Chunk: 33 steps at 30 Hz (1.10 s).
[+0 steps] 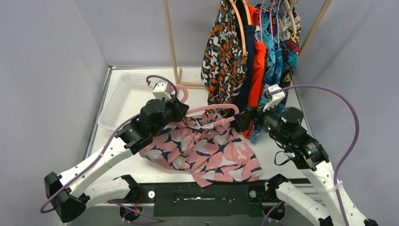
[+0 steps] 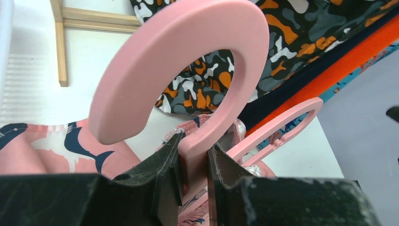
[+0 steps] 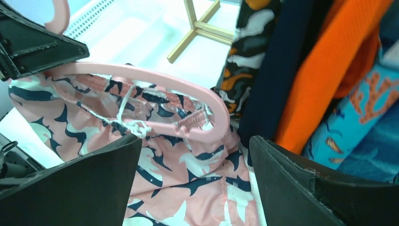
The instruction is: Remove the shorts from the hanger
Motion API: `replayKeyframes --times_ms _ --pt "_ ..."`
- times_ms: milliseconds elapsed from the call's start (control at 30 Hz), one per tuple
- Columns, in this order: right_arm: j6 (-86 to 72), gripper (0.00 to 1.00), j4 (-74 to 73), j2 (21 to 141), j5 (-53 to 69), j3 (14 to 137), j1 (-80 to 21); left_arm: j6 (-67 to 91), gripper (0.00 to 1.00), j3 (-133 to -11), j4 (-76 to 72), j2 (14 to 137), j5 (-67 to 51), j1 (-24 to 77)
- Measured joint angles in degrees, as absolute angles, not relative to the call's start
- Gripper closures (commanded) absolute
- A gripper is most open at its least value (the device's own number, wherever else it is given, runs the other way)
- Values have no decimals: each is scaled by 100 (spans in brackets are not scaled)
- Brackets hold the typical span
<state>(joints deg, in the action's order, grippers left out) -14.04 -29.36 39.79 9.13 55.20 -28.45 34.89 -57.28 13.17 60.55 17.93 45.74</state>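
Observation:
The pink shorts (image 1: 207, 150) with navy and white sharks lie spread on the table in front of the arms. Their waistband (image 3: 155, 101) and white drawstring still hang round the bar of the pink hanger (image 1: 211, 110). My left gripper (image 2: 194, 165) is shut on the hanger's neck just below its big hook (image 2: 188, 56) and holds it high over the table. My right gripper (image 3: 195, 155) is open, its fingers (image 3: 80, 183) wide apart above the shorts, just short of the hanger's right end (image 3: 216, 122). Nothing lies between them.
A wooden rack (image 1: 171, 42) at the back carries more shorts on hangers: black with orange and white (image 1: 226, 52), navy (image 1: 248, 61), orange-red (image 1: 257, 70), teal patterned (image 1: 275, 56). They hang close beside my right gripper. A white basket (image 1: 123, 94) sits at the back left.

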Motion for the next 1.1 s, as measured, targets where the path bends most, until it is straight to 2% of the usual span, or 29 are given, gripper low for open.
replayKeyframes --times_ms 100,200,433,500,600,700,800,1033,1100 --pt "-1116 13 -3177 4556 1229 6125 -2801 3417 100 -5682 1177 6027 1581 4569" --pt "-904 23 -3271 4923 1785 6287 -2532 3341 100 -5682 1013 5981 1343 4569" --pt "-598 38 -3621 5660 4355 6099 -506 3197 100 -5660 906 5787 864 4569" --pt "-373 42 -3837 5774 5000 6095 -233 3173 100 -5645 917 5749 803 4567" --pt "-141 45 -4021 5811 5813 6095 -207 3120 100 -5638 915 5734 674 4565" --pt "-51 55 -4038 5756 6324 6095 -222 3072 100 -5616 886 5732 552 4565" --pt "-19 65 -4038 5710 6530 6095 -222 3030 100 -5586 854 5732 390 4565" --pt "95 71 -4051 5712 6973 6090 -266 2943 100 -5583 746 5732 64 4565" --pt "163 80 -4088 5730 7076 6090 -344 2936 100 -5583 738 5732 -14 4565"
